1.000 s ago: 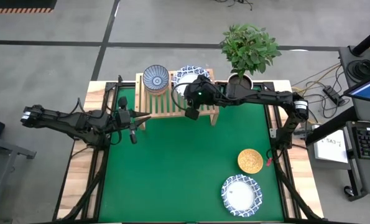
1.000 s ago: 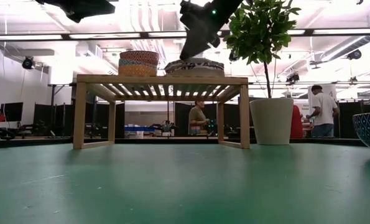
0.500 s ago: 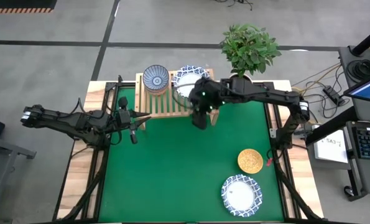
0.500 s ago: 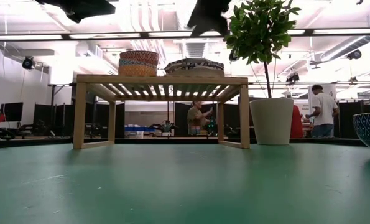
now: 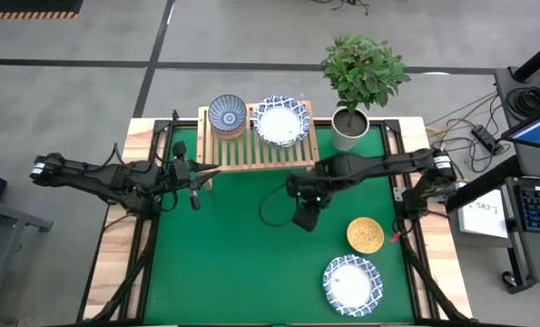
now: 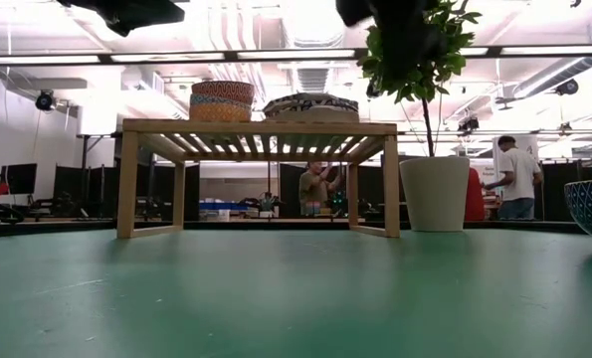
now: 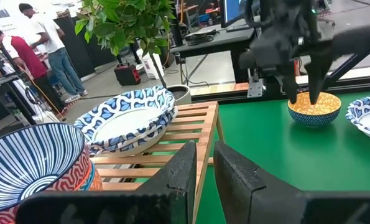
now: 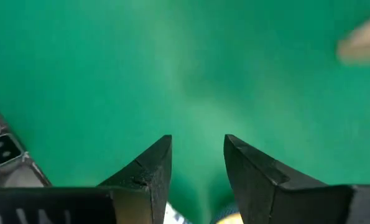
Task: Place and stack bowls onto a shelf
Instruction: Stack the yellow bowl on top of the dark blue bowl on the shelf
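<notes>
The light-wood shelf [image 5: 256, 150] stands at the table's far edge. On its slats rest a blue-grey patterned bowl [image 5: 227, 115], stacked on another bowl, and a white blue-rimmed bowl [image 5: 280, 121]; both also show on the shelf top in the low view [image 6: 222, 101] [image 6: 311, 105]. A golden yellow bowl [image 5: 365, 234] and another white blue-rimmed bowl [image 5: 351, 283] sit on the green mat, near right. My right gripper [image 5: 304, 218] hangs open over bare mat [image 8: 197, 93], between the shelf and the yellow bowl. My left gripper [image 5: 195, 186] waits by the shelf's left end, fingers [image 7: 191, 168] a narrow gap apart.
A white pot with a leafy plant [image 5: 349, 127] stands right of the shelf at the far edge. Bare green mat [image 5: 224, 263] lies in the middle and near left. People stand in the room beyond the table [image 6: 509, 179].
My right gripper has drawn away from above the white bowl on the shelf, moving toward the near edge and a little right, out over the mat. The white bowl stays on the shelf. My left arm has kept still.
</notes>
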Tool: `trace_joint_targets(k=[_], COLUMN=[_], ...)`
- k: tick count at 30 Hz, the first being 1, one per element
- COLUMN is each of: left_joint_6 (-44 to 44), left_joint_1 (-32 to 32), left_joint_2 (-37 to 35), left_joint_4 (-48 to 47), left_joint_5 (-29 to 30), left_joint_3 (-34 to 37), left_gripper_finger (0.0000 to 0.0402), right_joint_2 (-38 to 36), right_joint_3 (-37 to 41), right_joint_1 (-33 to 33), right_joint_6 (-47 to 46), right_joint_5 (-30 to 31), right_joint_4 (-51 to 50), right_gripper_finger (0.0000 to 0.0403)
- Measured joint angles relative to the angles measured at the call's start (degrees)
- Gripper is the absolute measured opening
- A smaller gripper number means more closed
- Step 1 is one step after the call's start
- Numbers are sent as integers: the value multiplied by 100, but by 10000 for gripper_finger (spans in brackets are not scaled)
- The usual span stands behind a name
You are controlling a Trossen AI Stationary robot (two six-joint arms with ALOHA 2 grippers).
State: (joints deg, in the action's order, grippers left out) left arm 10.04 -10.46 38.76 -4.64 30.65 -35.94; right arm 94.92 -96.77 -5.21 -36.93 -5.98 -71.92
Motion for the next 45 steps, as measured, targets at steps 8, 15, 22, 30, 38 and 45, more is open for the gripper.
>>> trace_joint_targets(k=[8,15,22,30,38,45], left_joint_6=[0,0,0,-2,-2,-2], left_joint_1=[0,0,0,0,0,0], left_joint_2=[0,15,15,38,39,37], left_joint_4=[0,0,0,0,0,0], left_joint_5=[0,0,0,0,0,0], left_joint_3=[0,0,0,0,0,0], left_gripper_finger=[38,38,38,38,38,38], right_joint_2=[-2,-2,-2,-2,-190,-367], right_joint_3=[836,1592,2249,2655,2570,2568], right_joint_1=[-651,-1065,-1382,-1404,-1391,-1391], right_joint_6=[-1970,-3121,-3628,-3568,-3585,-3978], right_joint_5=[-44,-485,-632,-557,-599,-389], right_joint_4=[-461,-603,-553,-110,-149,59], right_gripper_finger=[134,134,134,134,134,134])
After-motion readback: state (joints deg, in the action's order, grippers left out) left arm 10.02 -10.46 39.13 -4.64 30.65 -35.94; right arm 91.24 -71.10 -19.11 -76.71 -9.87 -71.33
